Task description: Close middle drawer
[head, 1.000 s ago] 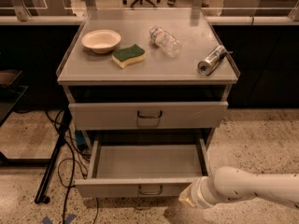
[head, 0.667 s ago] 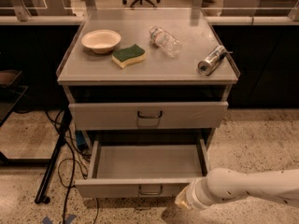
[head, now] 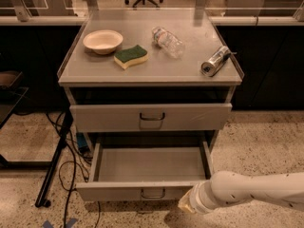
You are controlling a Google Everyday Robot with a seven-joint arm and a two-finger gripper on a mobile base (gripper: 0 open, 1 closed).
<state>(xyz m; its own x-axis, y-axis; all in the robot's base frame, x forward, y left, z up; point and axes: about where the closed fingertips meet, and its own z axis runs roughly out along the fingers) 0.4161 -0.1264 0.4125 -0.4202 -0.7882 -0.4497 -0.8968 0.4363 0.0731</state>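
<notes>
The middle drawer (head: 137, 191) of the grey metal cabinet stands pulled far out, and its shallow grey tray (head: 152, 164) is empty. A small loop handle (head: 153, 193) sits at the middle of its front. My white arm comes in from the lower right. My gripper (head: 186, 204) is at the right end of the drawer front, low and right of the handle, close to or touching the front. The upper drawer (head: 151, 117) above it has a darker handle and is nearly shut. The lowest drawer is out of view.
On the cabinet top (head: 190, 72) lie a cream bowl (head: 102, 41), a green and yellow sponge (head: 131, 56), a clear plastic bottle (head: 168, 42) and a silver can (head: 215, 61). Cables and a black stand (head: 52, 165) are on the floor to the left.
My arm has barely moved, with the gripper still at the right end of the middle drawer's front. The drawer stands as far out as before.
</notes>
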